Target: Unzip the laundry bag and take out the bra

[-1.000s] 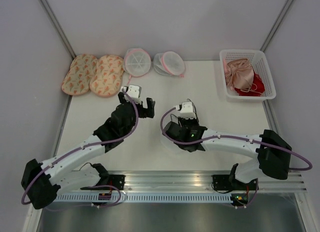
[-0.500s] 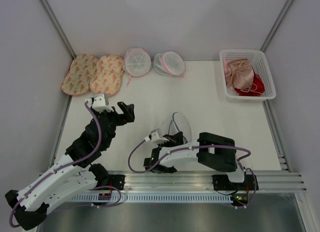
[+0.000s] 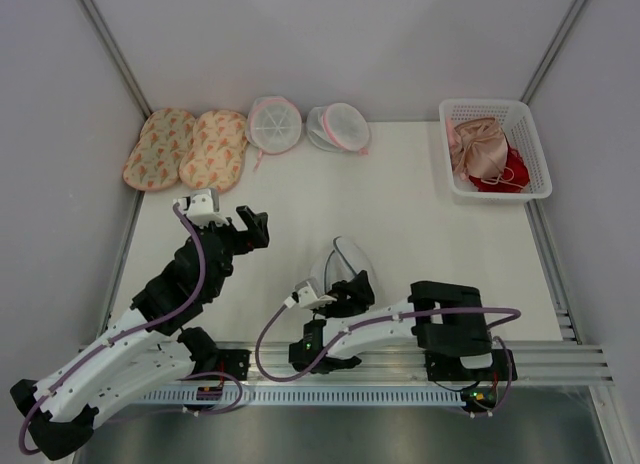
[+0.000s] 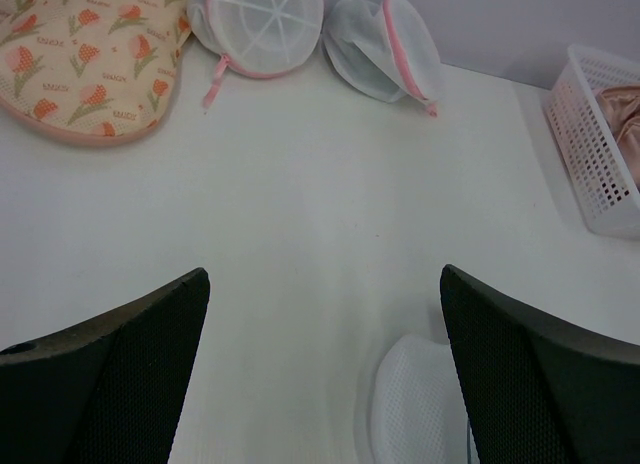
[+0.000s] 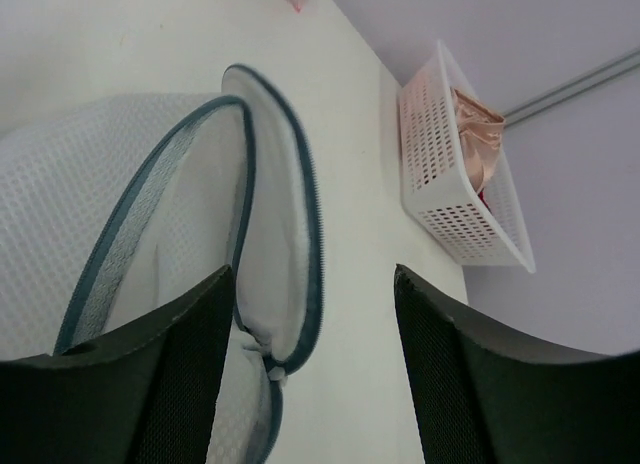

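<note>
The laundry bag [image 3: 345, 262] lies near the table's front, a white mesh dome with a dark grey zipper rim. In the right wrist view the laundry bag [image 5: 120, 194] has its lid flap parted from the body. My right gripper [image 3: 350, 286] is just in front of it and open [image 5: 312, 284]. Its left finger [image 5: 150, 384] is beside the rim, and nothing is gripped. My left gripper [image 3: 255, 229] is open [image 4: 322, 274] over bare table, left of the bag [image 4: 420, 404]. The beige-pink bra [image 3: 478, 149] lies in the basket.
The white basket [image 3: 485, 105] at the back right also holds a dark red garment [image 3: 512, 174]. Two white pouches with pink trim [image 3: 274, 122] [image 3: 338, 126] and two floral pads [image 3: 160, 147] [image 3: 213, 149] line the back edge. Grey walls enclose the table.
Both arms have drawn back toward the near edge, uncovering the bag. The right gripper's jaws have gone from shut to open. The bag now sits more upright.
</note>
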Robot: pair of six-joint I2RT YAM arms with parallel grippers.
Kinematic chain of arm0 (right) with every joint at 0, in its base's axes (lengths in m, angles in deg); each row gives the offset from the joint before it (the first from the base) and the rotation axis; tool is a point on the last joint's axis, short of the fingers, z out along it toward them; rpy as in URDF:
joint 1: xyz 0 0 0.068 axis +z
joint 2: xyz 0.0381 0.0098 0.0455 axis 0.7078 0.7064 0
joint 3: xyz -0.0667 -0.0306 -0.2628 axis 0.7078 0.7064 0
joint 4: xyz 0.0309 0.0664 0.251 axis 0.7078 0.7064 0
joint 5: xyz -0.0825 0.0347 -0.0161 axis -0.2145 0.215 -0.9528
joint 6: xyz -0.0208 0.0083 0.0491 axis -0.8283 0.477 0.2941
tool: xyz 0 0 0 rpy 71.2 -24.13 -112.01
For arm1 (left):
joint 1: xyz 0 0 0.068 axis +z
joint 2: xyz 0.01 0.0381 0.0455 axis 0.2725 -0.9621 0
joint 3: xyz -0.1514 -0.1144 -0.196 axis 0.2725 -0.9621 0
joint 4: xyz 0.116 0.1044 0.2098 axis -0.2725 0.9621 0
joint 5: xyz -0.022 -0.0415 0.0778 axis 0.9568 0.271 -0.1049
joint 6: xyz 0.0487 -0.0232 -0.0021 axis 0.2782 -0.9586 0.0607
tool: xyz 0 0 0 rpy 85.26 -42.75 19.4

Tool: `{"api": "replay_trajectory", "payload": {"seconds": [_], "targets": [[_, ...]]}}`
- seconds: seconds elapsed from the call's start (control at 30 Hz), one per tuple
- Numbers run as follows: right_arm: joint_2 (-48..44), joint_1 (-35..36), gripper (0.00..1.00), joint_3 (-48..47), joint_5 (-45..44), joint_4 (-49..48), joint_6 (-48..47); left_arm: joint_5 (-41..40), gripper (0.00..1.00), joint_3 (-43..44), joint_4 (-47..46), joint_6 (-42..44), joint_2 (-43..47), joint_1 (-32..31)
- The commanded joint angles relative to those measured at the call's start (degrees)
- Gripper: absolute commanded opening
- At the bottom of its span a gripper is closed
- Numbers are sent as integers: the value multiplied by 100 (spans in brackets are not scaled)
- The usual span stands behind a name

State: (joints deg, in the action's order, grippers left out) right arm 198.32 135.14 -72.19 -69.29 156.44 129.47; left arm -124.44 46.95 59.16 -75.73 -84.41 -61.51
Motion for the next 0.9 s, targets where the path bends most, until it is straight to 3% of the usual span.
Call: {"api": "replay_trajectory", "payload": {"seconds": [0.0,0.23,0.37,0.4,0.47,0.5,0.6,0.7,0.87], "targets": [[-1064,167,70,-82,-1814,751,378,23,100,41,32,-198,8,25],[-2830,616,70,-65,-1235,690,887,382,100,93,-20,-172,-115,25],[-3919,449,71,-12,-673,340,871,1418,100,242,-205,162,-518,25],[-4122,379,75,101,-454,181,583,1951,99,321,-187,258,-841,25],[-4875,203,84,347,-111,-1010,-284,2429,100,628,13,294,-1282,25],[-5176,63,96,697,343,-2077,-1134,2770,100,734,50,260,-1667,25],[-6337,-384,98,1472,1153,-3568,-2124,2967,100,1007,85,110,-2047,25],[-6752,-920,98,1641,1420,-3373,-2101,3493,100,1156,-12,-4,-2487,130],[-6462,-1581,98,1509,1885,-2686,-1530,4276,100,1587,120,-329,-3330,315]]}}
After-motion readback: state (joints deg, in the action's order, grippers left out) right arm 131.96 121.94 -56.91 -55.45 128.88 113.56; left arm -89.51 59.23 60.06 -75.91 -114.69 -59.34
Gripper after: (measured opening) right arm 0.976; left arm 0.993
